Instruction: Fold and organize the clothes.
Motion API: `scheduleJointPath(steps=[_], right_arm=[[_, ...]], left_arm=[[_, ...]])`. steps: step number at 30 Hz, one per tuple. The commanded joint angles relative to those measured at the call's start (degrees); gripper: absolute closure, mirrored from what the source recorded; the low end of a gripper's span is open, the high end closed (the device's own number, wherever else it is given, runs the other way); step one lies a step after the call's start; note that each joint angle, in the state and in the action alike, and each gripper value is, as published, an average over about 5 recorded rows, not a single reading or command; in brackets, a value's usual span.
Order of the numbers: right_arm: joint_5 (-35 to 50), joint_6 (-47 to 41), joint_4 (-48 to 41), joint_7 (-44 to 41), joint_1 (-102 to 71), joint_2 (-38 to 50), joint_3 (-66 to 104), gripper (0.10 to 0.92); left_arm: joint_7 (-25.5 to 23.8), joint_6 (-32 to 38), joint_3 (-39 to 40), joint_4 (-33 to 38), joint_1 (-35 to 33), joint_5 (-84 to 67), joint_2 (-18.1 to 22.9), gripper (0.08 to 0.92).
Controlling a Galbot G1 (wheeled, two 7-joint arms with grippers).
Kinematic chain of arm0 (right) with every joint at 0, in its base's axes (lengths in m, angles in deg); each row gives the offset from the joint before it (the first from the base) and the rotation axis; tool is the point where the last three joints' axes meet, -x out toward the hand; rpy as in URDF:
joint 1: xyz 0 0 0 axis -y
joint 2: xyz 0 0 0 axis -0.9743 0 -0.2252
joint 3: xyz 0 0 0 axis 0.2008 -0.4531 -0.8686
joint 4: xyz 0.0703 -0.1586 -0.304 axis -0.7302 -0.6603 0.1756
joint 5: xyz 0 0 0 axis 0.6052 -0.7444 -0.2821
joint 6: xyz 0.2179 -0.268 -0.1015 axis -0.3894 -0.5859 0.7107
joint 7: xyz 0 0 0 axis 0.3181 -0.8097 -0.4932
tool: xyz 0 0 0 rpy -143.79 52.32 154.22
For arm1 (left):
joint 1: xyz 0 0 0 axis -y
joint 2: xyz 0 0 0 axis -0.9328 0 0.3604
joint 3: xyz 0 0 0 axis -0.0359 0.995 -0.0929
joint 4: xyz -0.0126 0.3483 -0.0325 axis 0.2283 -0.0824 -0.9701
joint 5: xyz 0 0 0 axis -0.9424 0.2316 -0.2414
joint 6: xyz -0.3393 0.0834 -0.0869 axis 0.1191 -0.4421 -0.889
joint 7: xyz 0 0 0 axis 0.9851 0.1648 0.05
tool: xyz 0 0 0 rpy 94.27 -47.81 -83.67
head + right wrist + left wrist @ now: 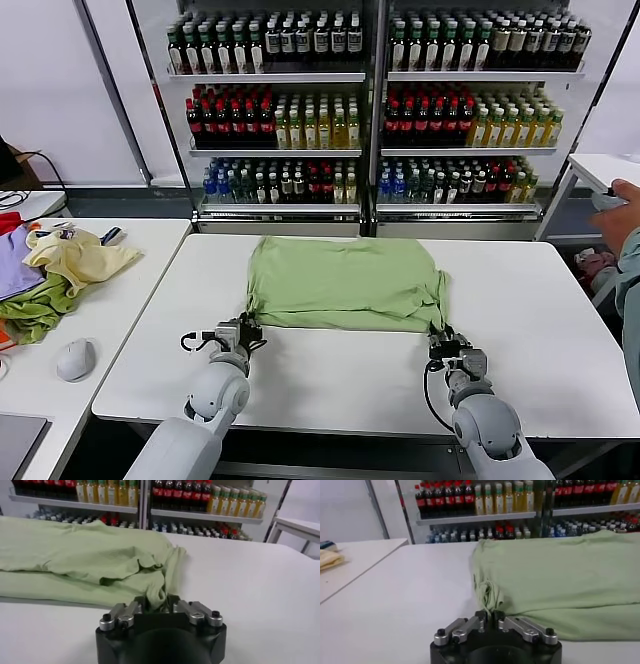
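left gripper (pixel 243 329) and right gripper (pixel 441 341) each pinch near corner of green shirt (pixel 345 280).

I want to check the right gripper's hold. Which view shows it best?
The right wrist view: the right gripper is shut on the shirt. The head view shows it small; the left wrist view doesn't show it.

A light green shirt (pixel 343 282) lies spread flat on a white table (pixel 330 375), folded over itself. Its two near corners are bunched and pulled toward the table's front edge.
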Motion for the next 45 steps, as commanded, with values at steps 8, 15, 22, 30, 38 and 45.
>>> scheduleJointPath(steps=[8, 15, 22, 30, 38, 45], right_arm=[[0.14, 0.71, 12.20, -0.94, -10.23, 1.75, 4.91, 0.882], [-2.65, 1.73, 23.02, -0.98, -20.68, 2.12, 8.10, 0.882], [-5.78, 2.08, 29.44, -0.69, -29.92, 1.05, 9.80, 0.882], [-10.48, 1.00, 31.53, -0.66, -36.14, -0.97, 10.09, 0.882], [-11.65, 2.47, 35.56, -1.21, -36.33, -1.08, 10.83, 0.723], [-5.36, 2.34, 34.17, -0.54, -26.45, 0.60, 11.84, 0.524]], left_arm=[[-1.07, -0.03, -2.10, 10.17, -8.49, -0.51, -1.02, 0.886], [-1.12, 0.29, -4.86, 21.18, -19.27, 0.45, -2.65, 0.886], [-1.70, 0.61, -9.09, 30.12, -31.46, 1.54, -3.53, 0.886], [-2.75, -0.13, -10.86, 34.73, -38.76, 6.08, -2.91, 0.885], [-3.65, -1.54, -13.40, 38.39, -39.34, 6.28, -3.66, 0.713], [-3.60, -1.03, -17.29, 37.02, -33.21, 1.18, -5.96, 0.514]])
